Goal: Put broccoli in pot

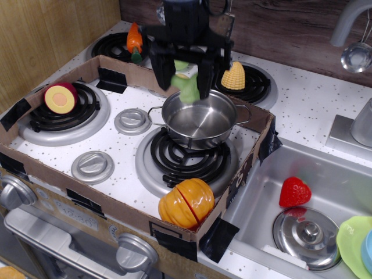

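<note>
My black gripper [187,81] hangs over the far rim of the pot and is shut on the broccoli [188,92], a small pale-green floret held between the two fingers just above the pot's opening. The pot [200,119] is a shiny steel pot with two wire loop handles; it stands on the front middle burner inside the cardboard frame, and what shows of its inside holds nothing. The gripper hides part of the pot's far rim and the things behind it.
A cardboard frame [131,214] rings the stove. An orange pumpkin [187,201] sits at its front edge, a halved red fruit [60,97] on the left burner, a carrot [135,39] and corn [233,75] at the back. The sink [256,197] holds a strawberry [294,192] and lid [306,233].
</note>
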{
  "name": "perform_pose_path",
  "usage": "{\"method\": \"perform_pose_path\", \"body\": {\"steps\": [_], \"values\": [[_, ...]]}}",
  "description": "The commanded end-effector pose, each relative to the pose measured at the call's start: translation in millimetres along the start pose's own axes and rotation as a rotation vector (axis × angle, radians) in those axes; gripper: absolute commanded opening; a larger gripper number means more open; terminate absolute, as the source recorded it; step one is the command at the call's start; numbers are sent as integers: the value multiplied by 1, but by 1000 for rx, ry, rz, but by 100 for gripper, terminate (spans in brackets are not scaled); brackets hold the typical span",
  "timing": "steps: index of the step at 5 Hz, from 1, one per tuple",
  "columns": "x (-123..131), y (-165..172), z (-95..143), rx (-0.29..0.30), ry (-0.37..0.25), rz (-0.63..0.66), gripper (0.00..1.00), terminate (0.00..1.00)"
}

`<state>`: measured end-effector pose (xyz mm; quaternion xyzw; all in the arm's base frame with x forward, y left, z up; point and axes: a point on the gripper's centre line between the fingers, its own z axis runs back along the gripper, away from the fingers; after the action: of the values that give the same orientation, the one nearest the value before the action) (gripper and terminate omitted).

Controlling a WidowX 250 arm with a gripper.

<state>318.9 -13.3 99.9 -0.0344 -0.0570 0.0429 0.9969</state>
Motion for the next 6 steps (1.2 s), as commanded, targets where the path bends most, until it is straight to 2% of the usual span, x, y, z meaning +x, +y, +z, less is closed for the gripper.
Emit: {"method": "perform_pose_path", "body": {"steps": [1,2,3,5,6], "values": [[27,-23,-19,-82,-53,-80,0,0],[39,-32,-27,-97,-71,-107,0,0],[42,-34,-26,-93,-72,-140,100,0],[39,-32,-23,-89,-62,-131,100,0],[37,-34,-20,-52,-53,-125,100,0]]}}
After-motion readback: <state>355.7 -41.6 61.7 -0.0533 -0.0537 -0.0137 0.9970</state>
